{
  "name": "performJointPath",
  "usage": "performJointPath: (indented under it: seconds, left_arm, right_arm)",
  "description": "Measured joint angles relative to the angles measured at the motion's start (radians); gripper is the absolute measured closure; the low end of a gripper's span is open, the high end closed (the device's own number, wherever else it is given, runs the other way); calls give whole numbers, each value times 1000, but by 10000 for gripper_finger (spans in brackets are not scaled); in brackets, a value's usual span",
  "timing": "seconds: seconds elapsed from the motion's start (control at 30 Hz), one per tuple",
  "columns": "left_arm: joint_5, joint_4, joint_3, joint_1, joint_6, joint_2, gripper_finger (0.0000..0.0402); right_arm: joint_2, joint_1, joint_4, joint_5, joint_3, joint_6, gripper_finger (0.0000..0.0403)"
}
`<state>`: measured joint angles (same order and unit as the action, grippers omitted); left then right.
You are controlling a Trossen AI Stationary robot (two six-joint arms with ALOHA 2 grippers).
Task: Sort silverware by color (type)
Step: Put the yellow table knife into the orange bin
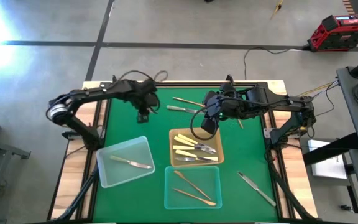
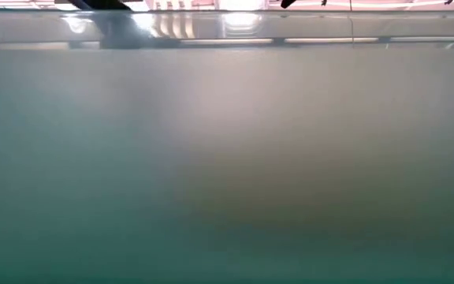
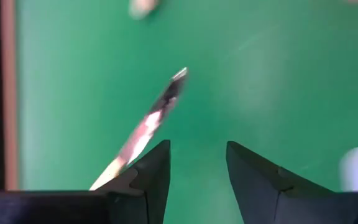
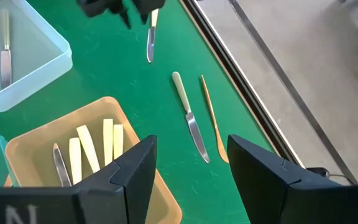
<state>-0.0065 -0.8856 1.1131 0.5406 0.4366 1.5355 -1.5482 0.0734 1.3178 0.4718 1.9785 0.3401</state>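
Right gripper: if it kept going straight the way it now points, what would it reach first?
Probably the cream-handled knife lying on the green mat, with the gold piece just beside it. The right gripper stands open above them, next to the tan tray. Depth is unclear, so it might land on bare mat between them.

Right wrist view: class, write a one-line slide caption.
Open right gripper above tan tray of cream-handled cutlery; cream-handled knife and gold piece on the mat.
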Motion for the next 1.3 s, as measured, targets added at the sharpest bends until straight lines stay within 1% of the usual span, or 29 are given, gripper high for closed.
performJointPath:
  seconds: [0.1, 0.2, 0.3, 0.4, 0.47, 0.6, 0.7, 0.83, 1.0, 1.13, 1.3]
  left_arm:
    - [-56, 14, -21, 67, 67, 8, 263]
    - [-78, 20, -20, 130, 114, 40, 263]
    - [-124, 21, 4, 195, 122, 98, 263]
    - [-133, 14, 45, 250, 124, 180, 263]
    - [-132, -22, 82, 273, 150, 236, 263]
    - [-138, -135, 183, 293, 194, 333, 263]
    - [-149, -154, 218, 306, 203, 378, 263]
    - [-151, -144, 205, 318, 210, 392, 268]
    - [-152, -109, 183, 328, 228, 392, 287]
    - [-152, -99, 181, 329, 214, 405, 299]
    - [-143, -110, 183, 326, 190, 429, 300]
  right_arm:
    - [0, 0, 0, 0, 0, 0, 213]
    - [0, 0, 0, 0, 0, 0, 213]
    - [0, 0, 0, 0, 0, 0, 213]
    - [0, 0, -1, 0, 0, 0, 213]
    - [0, 0, -2, 0, 0, 0, 213]
    - [0, 0, -11, 0, 0, 0, 213]
    - [0, 0, -22, 0, 0, 0, 213]
    - [0, 0, -22, 0, 0, 0, 213]
    - [0, 0, -22, 0, 0, 0, 213]
    - [0, 0, -22, 0, 0, 0, 213]
    - [0, 0, -22, 0, 0, 0, 213]
